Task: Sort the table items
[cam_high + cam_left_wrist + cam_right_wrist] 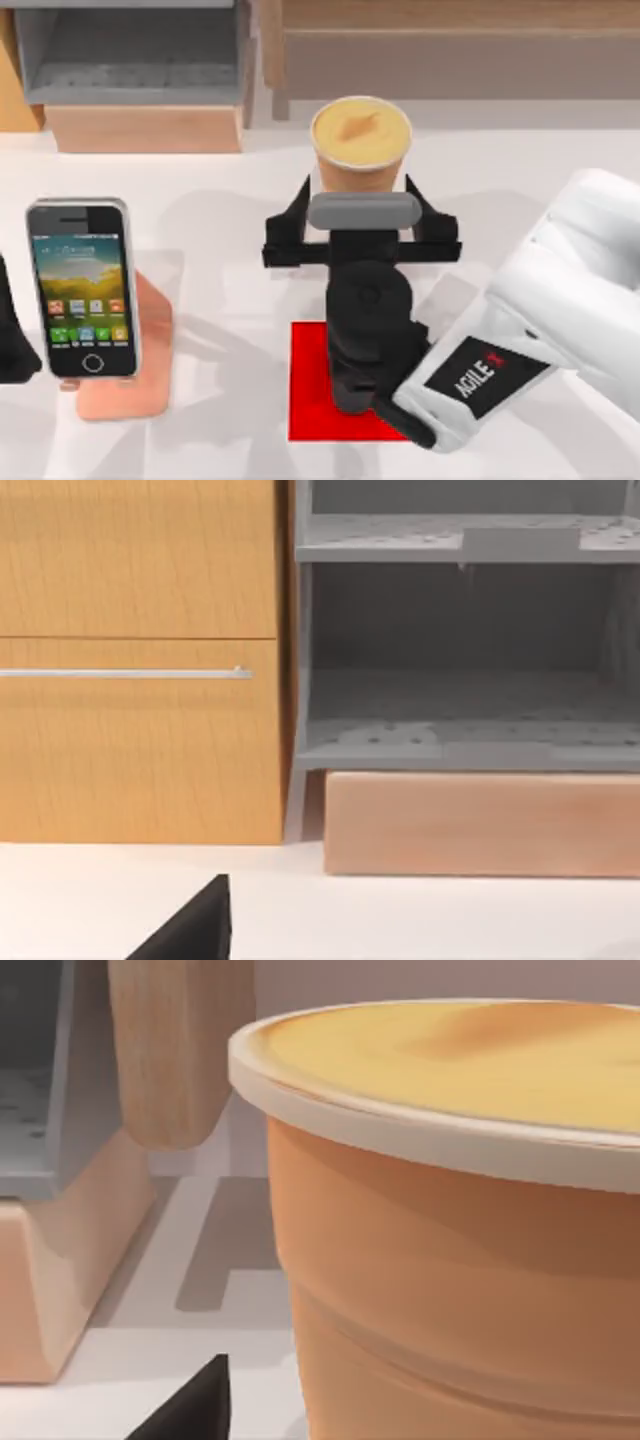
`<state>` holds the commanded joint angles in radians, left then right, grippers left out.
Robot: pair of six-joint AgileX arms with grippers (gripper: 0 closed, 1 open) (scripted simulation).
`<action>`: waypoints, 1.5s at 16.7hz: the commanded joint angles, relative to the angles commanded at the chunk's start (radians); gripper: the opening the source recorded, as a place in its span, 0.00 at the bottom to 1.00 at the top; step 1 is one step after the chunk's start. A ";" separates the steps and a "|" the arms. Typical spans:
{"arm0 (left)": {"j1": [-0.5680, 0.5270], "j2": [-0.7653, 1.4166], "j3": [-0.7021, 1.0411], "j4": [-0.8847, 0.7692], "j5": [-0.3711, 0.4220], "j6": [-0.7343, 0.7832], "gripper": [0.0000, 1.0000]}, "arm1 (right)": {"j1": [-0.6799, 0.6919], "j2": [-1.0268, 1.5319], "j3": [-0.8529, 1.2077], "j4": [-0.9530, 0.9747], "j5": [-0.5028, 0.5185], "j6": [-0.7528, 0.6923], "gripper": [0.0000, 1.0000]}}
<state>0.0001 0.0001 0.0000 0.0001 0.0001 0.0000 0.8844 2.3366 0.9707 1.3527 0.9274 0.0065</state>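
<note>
reaching over the red mat [310,400], the right gripper [362,205] has its jaws spread apart either side of the orange cup [361,145] at the tabletop's [220,290] back middle.

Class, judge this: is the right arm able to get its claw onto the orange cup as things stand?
Probably yes: the right claw sits open right at the orange cup, one finger on each side, with nothing between.
</note>
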 joint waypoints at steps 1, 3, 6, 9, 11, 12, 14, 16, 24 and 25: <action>0.000 0.000 0.000 0.000 0.000 0.000 1.00 | 0.000 0.000 0.000 0.000 0.000 0.000 1.00; 0.000 0.000 0.000 0.000 0.000 0.000 1.00 | 0.000 0.000 0.000 0.000 0.000 0.000 1.00; 0.000 0.000 0.000 0.000 0.000 0.000 1.00 | -0.008 0.002 0.013 -0.010 -0.009 -0.001 1.00; 0.000 0.000 0.000 0.000 0.000 0.000 1.00 | -0.045 0.026 0.070 -0.042 -0.045 -0.001 1.00; 0.000 0.000 0.000 0.000 0.000 0.000 1.00 | -0.059 0.035 0.091 -0.054 -0.059 -0.002 1.00; 0.000 0.000 0.000 0.000 0.000 0.000 1.00 | -0.059 0.035 0.091 -0.054 -0.059 -0.002 1.00; 0.000 0.000 0.000 0.000 0.000 0.000 1.00 | -0.059 0.035 0.091 -0.054 -0.059 -0.002 1.00; 0.000 0.000 0.000 0.000 0.000 0.000 1.00 | -0.059 0.035 0.091 -0.054 -0.059 -0.002 0.85; 0.000 0.000 0.000 0.000 0.000 0.000 1.00 | -0.059 0.035 0.091 -0.054 -0.059 -0.002 0.25; 0.000 0.000 0.000 0.000 0.000 0.000 1.00 | -0.059 0.035 0.091 -0.054 -0.059 -0.002 0.17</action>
<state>0.0001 0.0001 0.0000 0.0001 0.0001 0.0000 0.8252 2.3716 1.0616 1.2988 0.8686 0.0047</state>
